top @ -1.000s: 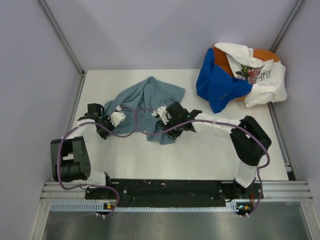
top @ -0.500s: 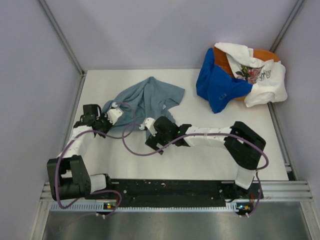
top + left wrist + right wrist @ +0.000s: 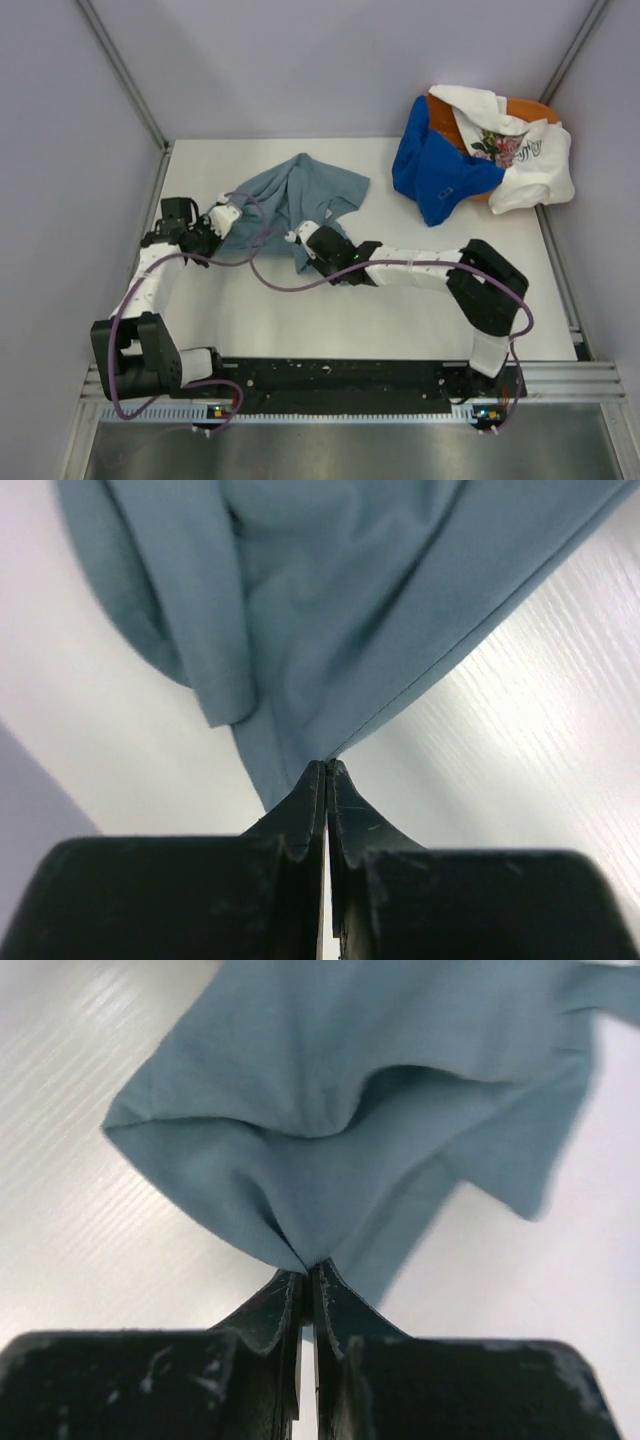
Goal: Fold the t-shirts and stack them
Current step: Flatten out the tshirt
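Note:
The slate-blue t-shirt (image 3: 300, 195) lies crumpled on the white table, left of middle. My left gripper (image 3: 222, 215) is shut on its left edge; the left wrist view shows the cloth (image 3: 340, 610) pinched at the fingertips (image 3: 328, 768). My right gripper (image 3: 300, 240) is shut on the shirt's lower corner; the right wrist view shows the cloth (image 3: 360, 1130) pinched at the tips (image 3: 308, 1268). At the back right lies a pile: the royal blue t-shirt (image 3: 435, 170), the white floral t-shirt (image 3: 520, 150) and the orange t-shirt (image 3: 530, 108) under them.
The table (image 3: 400, 310) is walled by grey panels at left, back and right. The arms' purple cables loop over the table's left half (image 3: 265, 275). The black base rail (image 3: 340, 375) runs along the near edge.
The left gripper has moved up with the slate-blue shirt's edge pinched. The right arm still reaches to the middle of the table.

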Controlling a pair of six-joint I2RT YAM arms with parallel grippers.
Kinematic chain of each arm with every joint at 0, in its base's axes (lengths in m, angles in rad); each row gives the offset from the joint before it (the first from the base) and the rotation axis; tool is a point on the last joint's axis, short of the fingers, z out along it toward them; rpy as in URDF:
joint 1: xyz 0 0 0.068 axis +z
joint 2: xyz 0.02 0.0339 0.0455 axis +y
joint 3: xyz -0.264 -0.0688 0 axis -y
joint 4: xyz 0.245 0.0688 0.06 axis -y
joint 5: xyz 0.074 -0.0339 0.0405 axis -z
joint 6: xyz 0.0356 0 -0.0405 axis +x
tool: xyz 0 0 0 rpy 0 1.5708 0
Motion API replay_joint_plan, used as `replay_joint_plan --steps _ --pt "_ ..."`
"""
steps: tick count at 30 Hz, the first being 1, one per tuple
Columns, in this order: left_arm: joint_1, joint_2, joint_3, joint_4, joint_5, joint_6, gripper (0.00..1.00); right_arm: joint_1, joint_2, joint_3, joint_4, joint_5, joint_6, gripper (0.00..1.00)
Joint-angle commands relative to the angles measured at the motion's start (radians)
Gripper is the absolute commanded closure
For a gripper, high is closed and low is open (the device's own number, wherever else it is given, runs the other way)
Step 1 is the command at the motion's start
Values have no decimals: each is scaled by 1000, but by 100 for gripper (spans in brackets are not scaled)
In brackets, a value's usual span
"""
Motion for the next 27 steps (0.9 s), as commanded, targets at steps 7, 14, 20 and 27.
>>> replay_joint_plan --steps 7,14,20,27 --pt "9 -111 468 -203 -112 -64 100 -423 -702 161 -228 -334 117 100" --pt "8 -174 804 -350 -123 -89 100 -497 -825 372 -411 -422 92 100" --pt "8 -206 971 -425 -208 -69 100 -498 -896 494 -469 -426 101 100" --pt "8 -193 1057 -421 -323 -63 100 -498 -862 580 -462 -459 111 100"
